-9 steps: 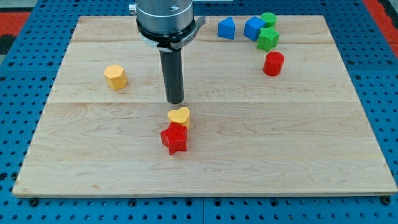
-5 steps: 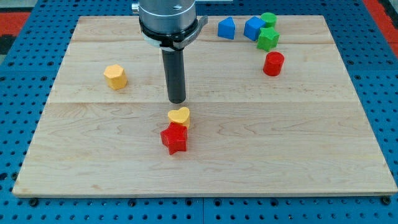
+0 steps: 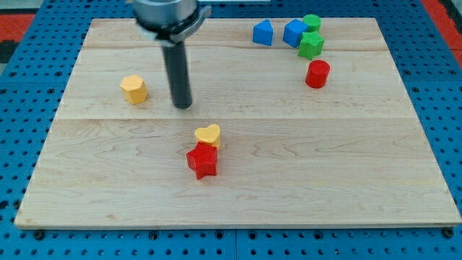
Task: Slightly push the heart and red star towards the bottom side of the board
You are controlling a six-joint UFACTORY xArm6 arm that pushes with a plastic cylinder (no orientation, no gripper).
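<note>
Down the view and a little to the view's right of my tip, the yellow heart is sitting near the middle of the worktop, with the red star touching it on its lower side. The tip is standing apart from both, nearer the view's top and slightly to the view's left of the heart. No fingers are showing at all: the arm is ending in a plain dark rod, so nothing is clenching or releasing, and nothing is being held.

To do this step well, I judge the tip is needing to line up directly above the heart, on the axis running through heart and star, before coming down the view. From where it is standing now, a straight push would be catching the heart off-centre and could be turning the pair to the view's right. The push should be short and slow — the task is asking for only a slight shift.

Well away from the tip, a yellow hexagon is lying to the view's left, and a red cylinder, two blue blocks and two green blocks are clustering to the view's upper right — none in the path.

No brand, label or writing is readable anywhere.
</note>
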